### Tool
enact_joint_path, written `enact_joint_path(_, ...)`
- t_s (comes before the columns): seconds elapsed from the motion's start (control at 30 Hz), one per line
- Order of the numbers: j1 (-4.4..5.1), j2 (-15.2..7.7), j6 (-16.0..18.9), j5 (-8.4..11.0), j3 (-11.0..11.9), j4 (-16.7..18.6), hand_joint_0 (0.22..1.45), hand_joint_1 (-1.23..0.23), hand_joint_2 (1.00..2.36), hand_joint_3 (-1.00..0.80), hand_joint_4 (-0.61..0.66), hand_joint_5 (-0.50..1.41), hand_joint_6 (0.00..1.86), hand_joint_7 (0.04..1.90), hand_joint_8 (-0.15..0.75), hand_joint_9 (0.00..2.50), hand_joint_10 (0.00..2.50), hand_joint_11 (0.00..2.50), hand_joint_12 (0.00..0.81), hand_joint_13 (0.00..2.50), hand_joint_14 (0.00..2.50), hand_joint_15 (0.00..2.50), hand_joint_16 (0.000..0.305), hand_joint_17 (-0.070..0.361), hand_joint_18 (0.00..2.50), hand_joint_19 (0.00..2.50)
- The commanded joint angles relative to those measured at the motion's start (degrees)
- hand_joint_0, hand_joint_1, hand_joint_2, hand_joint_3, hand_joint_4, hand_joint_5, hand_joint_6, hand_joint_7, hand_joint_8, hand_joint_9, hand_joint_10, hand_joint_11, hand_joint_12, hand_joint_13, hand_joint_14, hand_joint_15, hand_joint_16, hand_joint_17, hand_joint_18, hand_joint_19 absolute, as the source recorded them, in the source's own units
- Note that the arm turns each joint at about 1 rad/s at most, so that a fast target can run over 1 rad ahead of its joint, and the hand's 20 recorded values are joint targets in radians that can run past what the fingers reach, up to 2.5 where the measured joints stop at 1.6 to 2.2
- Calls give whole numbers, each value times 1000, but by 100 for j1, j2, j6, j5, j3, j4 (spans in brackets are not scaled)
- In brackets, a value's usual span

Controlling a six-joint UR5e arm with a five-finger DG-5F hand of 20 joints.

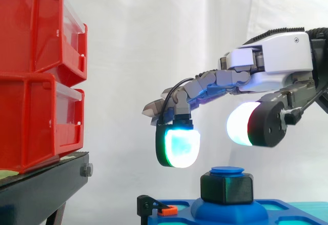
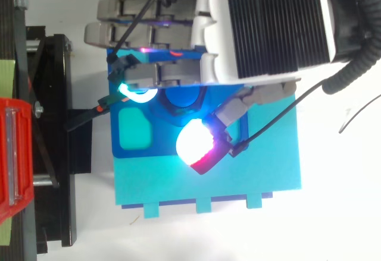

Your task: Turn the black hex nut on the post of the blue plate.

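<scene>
Black hex nut, axis vertical, robot hand spread above

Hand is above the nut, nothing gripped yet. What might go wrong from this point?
1. The hand is open with its pads above the nut; closing at this height would likely pinch over the post and miss the nut.
2. Coming down, the thick green pad could land on the plate beside the nut and block the grip.
</scene>
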Motion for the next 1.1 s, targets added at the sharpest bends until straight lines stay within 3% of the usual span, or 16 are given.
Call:
enact_joint_path(0.0,81,0,-14,89,2,-2,437,-424,1000,-500,180,-215,502,1025,218,135,0,0,365,241,0,52,55,125,5,8)
enact_joint_path(0.33,169,0,-23,274,-165,113,439,-438,1000,-500,183,-209,502,1057,217,132,0,0,362,235,2,50,55,125,6,17)
enact_joint_path(0.67,169,0,-41,291,-191,86,450,-609,1000,-500,180,-212,502,1075,211,130,0,0,355,239,2,40,54,122,18,0)
enact_joint_path(0.73,160,0,-49,291,-288,122,457,-639,1000,-500,176,-212,502,1074,207,129,0,0,352,239,1,42,54,121,20,0)
enact_joint_path(1.07,116,0,-76,291,-305,174,472,-695,1000,-500,166,-215,502,1086,201,118,0,0,348,232,2,44,52,118,19,0)
